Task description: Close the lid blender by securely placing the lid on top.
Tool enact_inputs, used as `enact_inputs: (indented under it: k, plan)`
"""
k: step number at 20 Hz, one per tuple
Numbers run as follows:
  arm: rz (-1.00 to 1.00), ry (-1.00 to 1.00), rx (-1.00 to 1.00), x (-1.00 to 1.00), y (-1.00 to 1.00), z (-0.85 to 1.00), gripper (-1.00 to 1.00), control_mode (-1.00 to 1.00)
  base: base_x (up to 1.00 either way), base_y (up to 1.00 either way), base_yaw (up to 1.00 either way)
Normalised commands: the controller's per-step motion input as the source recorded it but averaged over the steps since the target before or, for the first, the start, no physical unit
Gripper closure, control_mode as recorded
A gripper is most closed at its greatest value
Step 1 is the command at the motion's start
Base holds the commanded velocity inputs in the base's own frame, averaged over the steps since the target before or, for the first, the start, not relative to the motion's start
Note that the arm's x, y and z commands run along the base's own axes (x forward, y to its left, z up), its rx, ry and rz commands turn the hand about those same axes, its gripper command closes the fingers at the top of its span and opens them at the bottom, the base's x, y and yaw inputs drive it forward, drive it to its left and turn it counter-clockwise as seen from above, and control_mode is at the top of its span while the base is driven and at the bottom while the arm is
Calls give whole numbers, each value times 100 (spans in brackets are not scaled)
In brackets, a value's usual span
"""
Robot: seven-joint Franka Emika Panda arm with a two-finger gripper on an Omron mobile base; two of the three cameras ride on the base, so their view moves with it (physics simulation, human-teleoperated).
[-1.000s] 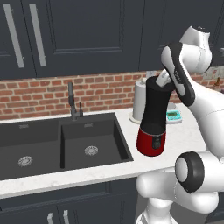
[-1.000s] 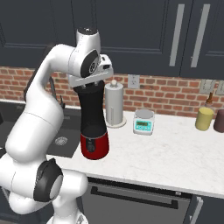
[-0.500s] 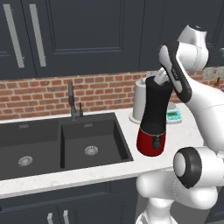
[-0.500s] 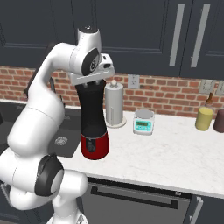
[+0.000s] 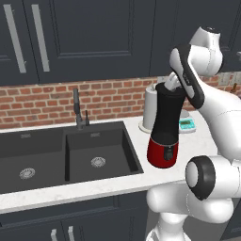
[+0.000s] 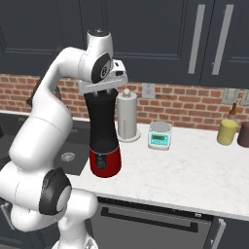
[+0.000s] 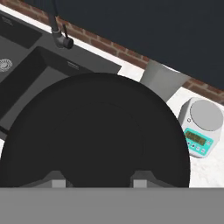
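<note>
Two dark fingertips (image 7: 54,180) straddled the lid (image 7: 98,135) atop the blender (image 6: 103,141) beside the sink (image 5: 56,153) — whether the gripper (image 6: 103,87) pinched it, I couldn't tell. It looked light, rigid, slick — best held by its rim.

glossy red blender (image 5: 163,136) base, matt black lid (image 7: 98,131), speckled white stone counter (image 6: 194,170)

You find no text, brand or number that can be read anywhere here. The teal display on the small grey scale (image 7: 201,127), at about three o'clock in the hand view, shows only a dark blur of marks, too small to make out. The button on the blender (image 6: 103,136) carries no readable label.
</note>
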Motion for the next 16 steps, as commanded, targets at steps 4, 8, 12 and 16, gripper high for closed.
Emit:
enact_inputs:
  k: [4,8,12,16]
  plan:
    - [-4,0,0,7,0,-16,100,-100,0,0,0]
    - [-6,0,0,0,0,-11,100,-100,0,0,0]
    - [-8,-1,0,0,-4,-9,100,-100,0,0,0]
    - [-8,0,0,0,-6,-14,100,-100,0,0,0]
